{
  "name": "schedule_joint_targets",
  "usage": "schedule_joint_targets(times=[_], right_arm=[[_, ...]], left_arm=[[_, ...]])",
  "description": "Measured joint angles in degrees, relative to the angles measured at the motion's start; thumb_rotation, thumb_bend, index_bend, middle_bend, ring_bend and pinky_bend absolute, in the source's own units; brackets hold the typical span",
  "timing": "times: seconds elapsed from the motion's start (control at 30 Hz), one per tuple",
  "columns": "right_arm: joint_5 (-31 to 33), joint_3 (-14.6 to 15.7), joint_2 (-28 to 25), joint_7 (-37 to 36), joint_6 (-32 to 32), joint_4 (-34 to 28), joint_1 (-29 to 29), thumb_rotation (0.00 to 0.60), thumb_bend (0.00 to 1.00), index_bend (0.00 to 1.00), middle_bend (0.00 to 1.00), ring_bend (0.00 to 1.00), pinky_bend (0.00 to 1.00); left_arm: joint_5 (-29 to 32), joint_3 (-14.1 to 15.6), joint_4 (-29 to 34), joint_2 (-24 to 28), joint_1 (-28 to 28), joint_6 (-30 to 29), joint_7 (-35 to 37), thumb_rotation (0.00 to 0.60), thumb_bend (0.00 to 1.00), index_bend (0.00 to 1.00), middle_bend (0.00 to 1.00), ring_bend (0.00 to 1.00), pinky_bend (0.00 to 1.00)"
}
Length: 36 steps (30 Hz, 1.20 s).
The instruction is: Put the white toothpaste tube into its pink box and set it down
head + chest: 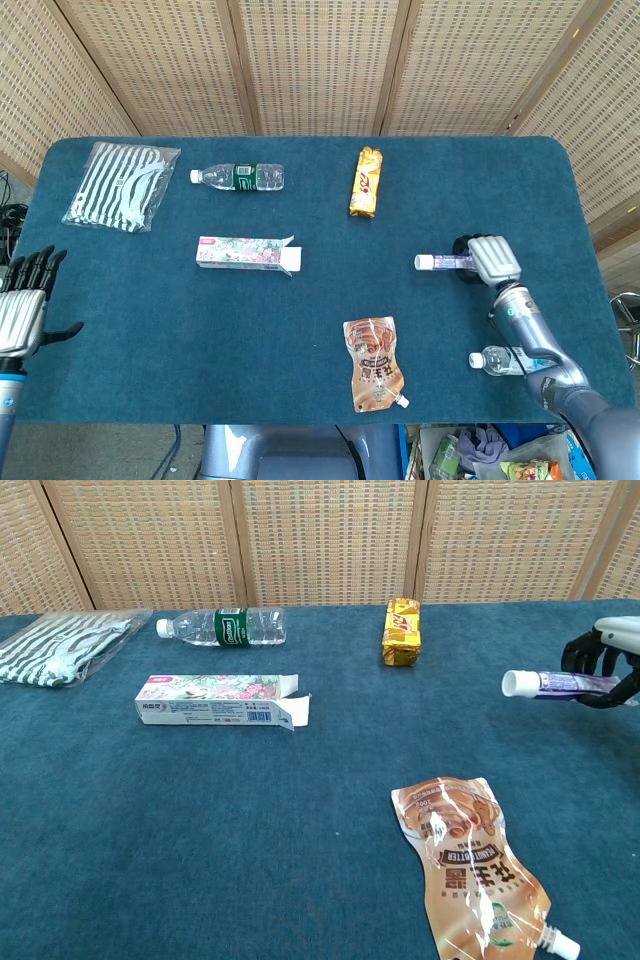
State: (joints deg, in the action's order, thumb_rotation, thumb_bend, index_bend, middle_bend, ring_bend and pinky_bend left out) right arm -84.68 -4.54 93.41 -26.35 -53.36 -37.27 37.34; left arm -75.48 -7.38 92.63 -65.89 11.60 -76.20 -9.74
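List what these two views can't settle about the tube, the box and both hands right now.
- toothpaste tube: its rear end is covered by the right hand, itself cut off by the chest view's right edge.
- pink box: the inside behind its open flap is hidden in both views.
- left hand: absent from the chest view; partly cut off by the head view's left edge.
- Box print: too small to read.

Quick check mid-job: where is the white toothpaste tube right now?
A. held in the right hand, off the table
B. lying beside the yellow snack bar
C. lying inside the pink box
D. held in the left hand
A: the right hand grips the white toothpaste tube, lifted off the blue cloth-covered table.
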Motion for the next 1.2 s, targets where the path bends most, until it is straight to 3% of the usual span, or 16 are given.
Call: schedule_joint_targets(times=[0.3,0.53,0.87,1.2], right_arm=[[-1.2,0.0,-7.9,6.0,-7.0,-12.4,-2.5,0.600,0.53,0.57,0.57,0.41,0.41],[0.0,-0.3,-13.3,13.7,-7.6,-22.2,-3.9,0.600,0.54,0.57,0.57,0.41,0.41],[3.5,-0.8,-19.0,23.2,-7.1,-33.6,-5.5,0.600,0.55,0.57,0.57,0.41,0.41],[5.4,-1.3,-20.7,25.4,-7.0,-36.4,-6.6,0.600,0.55,0.57,0.57,0.41,0.41]], left_arm=[[2.0,-2.4,-2.3,0.1,5.9,7.4,-1.2,0.600,0.06,0.00,0.00,0.00,0.00],[0.1,-3.0,-10.6,-2.8,13.7,17.2,0.9,0.600,0.06,0.00,0.00,0.00,0.00],[-4.9,-2.6,-27.5,-14.8,25.4,28.3,7.4,0.600,0.06,0.00,0.00,0.00,0.00],[-6.4,-2.5,-40.6,-25.8,35.9,38.9,16.3,0.600,0.06,0.00,0.00,0.00,0.00]])
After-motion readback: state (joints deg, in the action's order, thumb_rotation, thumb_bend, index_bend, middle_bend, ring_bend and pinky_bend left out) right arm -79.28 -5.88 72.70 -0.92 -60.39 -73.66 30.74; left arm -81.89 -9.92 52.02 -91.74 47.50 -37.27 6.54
